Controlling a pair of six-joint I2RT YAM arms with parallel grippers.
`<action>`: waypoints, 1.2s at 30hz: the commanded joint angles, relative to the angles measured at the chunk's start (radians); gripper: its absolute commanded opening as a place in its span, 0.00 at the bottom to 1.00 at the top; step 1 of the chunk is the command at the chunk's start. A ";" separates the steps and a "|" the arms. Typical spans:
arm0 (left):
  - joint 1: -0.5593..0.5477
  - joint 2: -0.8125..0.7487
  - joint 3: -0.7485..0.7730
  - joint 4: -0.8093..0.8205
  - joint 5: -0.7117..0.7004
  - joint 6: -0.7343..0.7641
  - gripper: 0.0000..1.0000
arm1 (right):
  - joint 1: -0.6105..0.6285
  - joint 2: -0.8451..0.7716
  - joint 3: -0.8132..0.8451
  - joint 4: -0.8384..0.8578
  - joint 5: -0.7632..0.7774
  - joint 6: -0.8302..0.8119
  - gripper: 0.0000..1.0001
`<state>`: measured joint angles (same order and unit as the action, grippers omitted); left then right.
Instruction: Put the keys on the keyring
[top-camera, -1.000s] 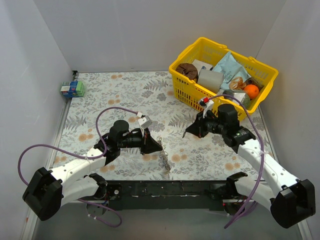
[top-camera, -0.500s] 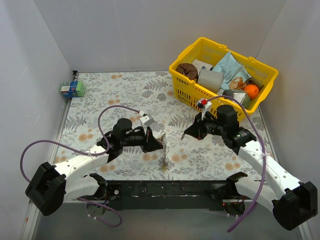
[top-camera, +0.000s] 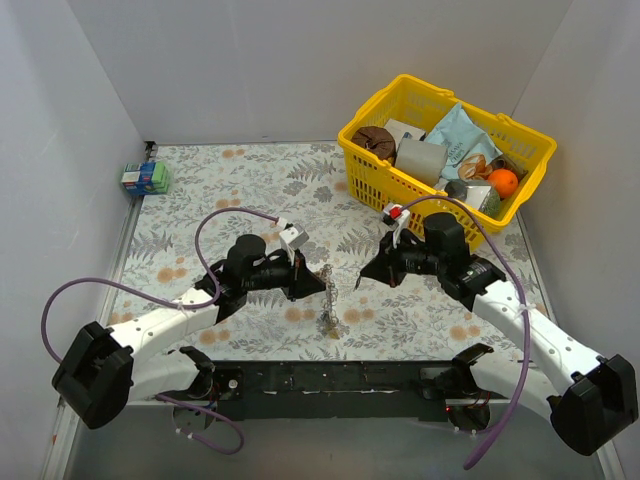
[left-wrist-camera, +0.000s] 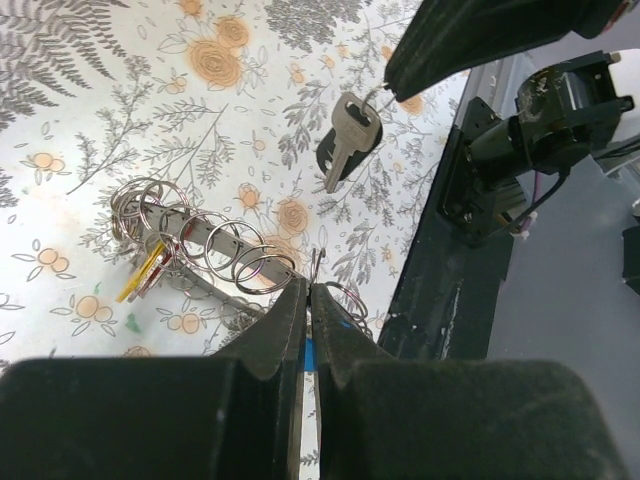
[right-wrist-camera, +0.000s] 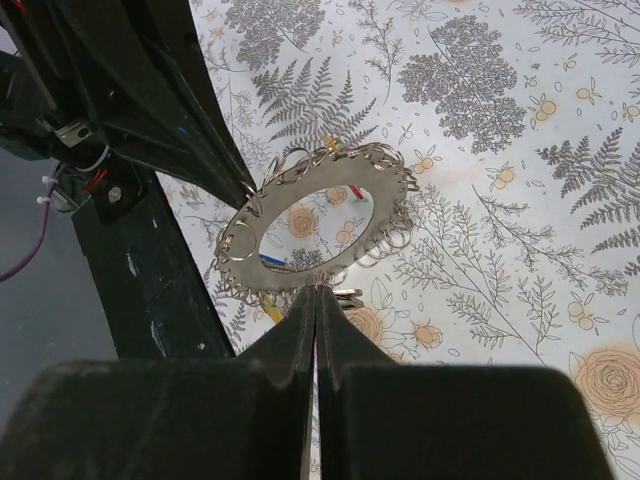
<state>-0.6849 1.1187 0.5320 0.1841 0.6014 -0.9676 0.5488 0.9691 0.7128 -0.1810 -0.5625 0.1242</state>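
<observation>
From above, my left gripper (top-camera: 318, 287) holds the keyring (top-camera: 327, 300), and my right gripper (top-camera: 361, 279) is just beside it. My left wrist shows my left jaws pinched shut on the keyring's edge. One silver key (left-wrist-camera: 345, 140) hangs from my right jaws, shut on its small ring, not on the keyring yet. One yellow key (left-wrist-camera: 140, 280) is on already. My right wrist shows one keyring with red and blue bits I cannot count.

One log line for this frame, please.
left gripper: shut on keyring | right gripper: shut on small ring with silver key, dangling | key not yet on keyring
</observation>
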 joint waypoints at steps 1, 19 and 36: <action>-0.013 -0.049 0.028 -0.089 -0.071 0.021 0.00 | 0.016 0.010 0.019 0.066 -0.036 -0.021 0.01; -0.018 -0.188 0.115 -0.361 -0.258 0.052 0.00 | 0.056 0.065 0.008 0.147 -0.048 -0.026 0.01; -0.019 -0.074 0.043 -0.193 -0.232 0.064 0.00 | 0.060 0.055 -0.039 0.103 0.053 -0.055 0.01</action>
<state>-0.6979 1.0824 0.5991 -0.0086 0.3775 -0.9298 0.6044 1.0348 0.7013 -0.0799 -0.5671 0.0822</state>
